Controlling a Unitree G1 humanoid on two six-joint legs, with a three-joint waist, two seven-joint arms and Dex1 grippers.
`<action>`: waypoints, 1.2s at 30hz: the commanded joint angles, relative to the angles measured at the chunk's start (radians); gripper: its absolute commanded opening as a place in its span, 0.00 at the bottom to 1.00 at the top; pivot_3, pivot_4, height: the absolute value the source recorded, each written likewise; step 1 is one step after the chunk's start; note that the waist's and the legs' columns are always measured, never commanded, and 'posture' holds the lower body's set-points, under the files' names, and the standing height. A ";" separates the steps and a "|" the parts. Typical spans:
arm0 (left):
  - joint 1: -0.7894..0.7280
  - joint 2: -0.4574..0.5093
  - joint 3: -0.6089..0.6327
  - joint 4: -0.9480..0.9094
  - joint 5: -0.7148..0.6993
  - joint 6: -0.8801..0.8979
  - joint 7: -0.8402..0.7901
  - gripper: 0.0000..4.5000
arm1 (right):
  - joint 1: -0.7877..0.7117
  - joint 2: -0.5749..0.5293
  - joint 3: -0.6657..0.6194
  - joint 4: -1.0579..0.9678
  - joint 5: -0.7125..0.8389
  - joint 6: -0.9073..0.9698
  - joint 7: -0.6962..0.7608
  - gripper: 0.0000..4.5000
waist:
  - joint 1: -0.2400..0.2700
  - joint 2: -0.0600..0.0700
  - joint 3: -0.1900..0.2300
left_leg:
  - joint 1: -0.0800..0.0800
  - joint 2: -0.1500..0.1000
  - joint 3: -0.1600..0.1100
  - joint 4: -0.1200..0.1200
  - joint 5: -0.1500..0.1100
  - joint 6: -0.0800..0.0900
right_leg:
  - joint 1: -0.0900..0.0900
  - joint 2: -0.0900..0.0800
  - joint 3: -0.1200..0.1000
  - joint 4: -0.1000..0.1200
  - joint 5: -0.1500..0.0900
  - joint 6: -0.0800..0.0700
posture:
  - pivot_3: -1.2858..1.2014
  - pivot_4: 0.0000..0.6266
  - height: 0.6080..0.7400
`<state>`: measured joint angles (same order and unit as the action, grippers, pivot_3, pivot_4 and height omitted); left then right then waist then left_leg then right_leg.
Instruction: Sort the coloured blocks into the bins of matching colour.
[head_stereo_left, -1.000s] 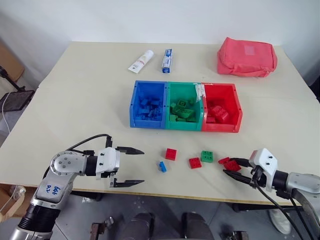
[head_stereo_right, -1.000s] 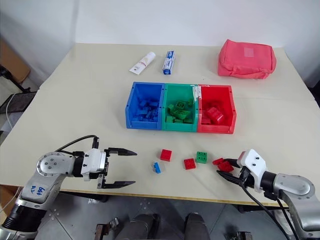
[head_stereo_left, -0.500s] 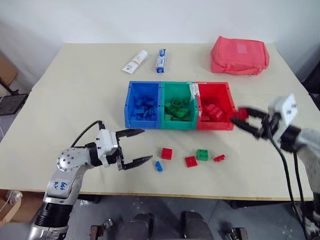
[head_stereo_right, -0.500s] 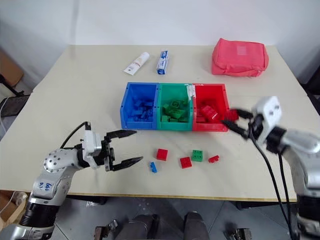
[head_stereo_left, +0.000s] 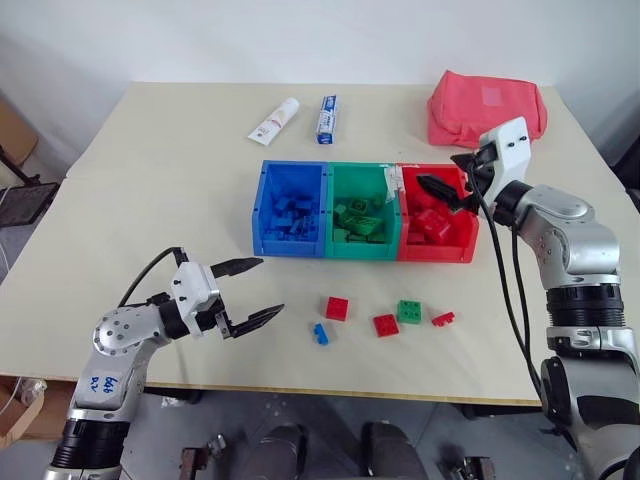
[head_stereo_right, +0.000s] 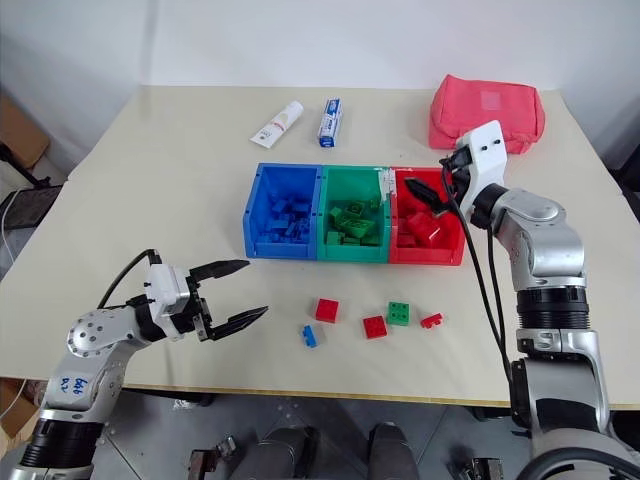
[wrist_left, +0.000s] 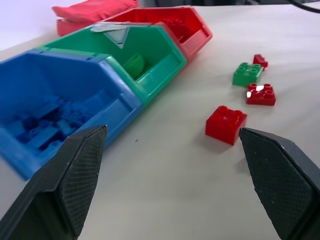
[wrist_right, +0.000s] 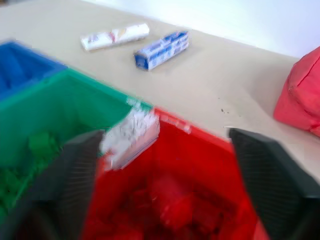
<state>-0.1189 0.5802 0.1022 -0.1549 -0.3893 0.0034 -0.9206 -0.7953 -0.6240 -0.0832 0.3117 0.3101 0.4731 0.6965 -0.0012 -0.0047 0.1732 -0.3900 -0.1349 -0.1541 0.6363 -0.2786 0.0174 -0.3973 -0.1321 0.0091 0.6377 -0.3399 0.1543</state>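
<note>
The three joined bins stand mid-table: blue bin (head_stereo_left: 290, 247), green bin (head_stereo_left: 362, 250) and red bin (head_stereo_left: 435, 253), each with several blocks of its own colour inside. On the table in front of them lie two red blocks (head_stereo_left: 338, 308) (head_stereo_left: 386, 325), a green block (head_stereo_left: 411, 312), a small red block (head_stereo_left: 443, 319) and a small blue block (head_stereo_left: 321, 333). My right gripper (head_stereo_left: 436, 170) hovers open over the red bin, nothing between its fingers. Near the front left, my left gripper (head_stereo_left: 272, 286) stands open and empty, pointing toward the loose blocks.
A white toothpaste tube (head_stereo_left: 276, 120) and a blue-and-white box (head_stereo_left: 326, 119) lie at the back of the table. A pink-red fabric pouch (head_stereo_left: 487, 107) sits at the back right, just behind my right gripper. The table's front edge runs close to the loose blocks.
My right gripper rose from the table's front edge to over the red bin with a red block and opened; the block is no longer between its fingers. The left gripper shifted slightly.
</note>
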 joint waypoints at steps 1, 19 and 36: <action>-0.015 0.011 0.009 -0.022 -0.004 -0.019 -0.011 1.00 | 0.070 -0.059 -0.028 -0.097 0.027 -0.061 0.116 0.99 | 0.001 0.000 0.000 | 0.000 0.000 0.000 0.000 0.000 0.000 | 0.000 0.000 0.000 0.000 0.000 0.000 | 0.52 0.24 1.00; -0.131 0.028 -0.156 0.081 0.008 -0.046 -0.248 1.00 | 0.880 -0.312 -0.414 -0.143 0.074 -0.612 0.591 0.99 | 0.007 0.001 0.000 | 0.003 0.002 0.006 0.004 -0.003 0.003 | 0.004 0.001 0.000 -0.002 0.000 0.000 | 0.52 0.24 1.00; -0.093 0.036 -0.111 0.020 -0.006 -0.002 -0.171 1.00 | 0.536 -0.238 0.069 -0.103 -0.064 -0.525 0.651 0.91 | 0.013 0.001 0.000 | 0.003 0.008 0.008 0.011 -0.008 0.000 | 0.004 0.002 -0.001 -0.002 0.001 -0.002 | 0.52 0.24 1.00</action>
<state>-0.2256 0.6084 -0.0330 -0.0843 -0.3804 -0.0057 -1.1072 -0.2520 -0.8681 -0.0209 0.1986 0.2440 -0.0574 1.3380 0.0116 -0.0035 0.1732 -0.3872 -0.1273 -0.1464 0.6472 -0.2870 0.0181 -0.3934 -0.1305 0.0085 0.6359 -0.3391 0.1528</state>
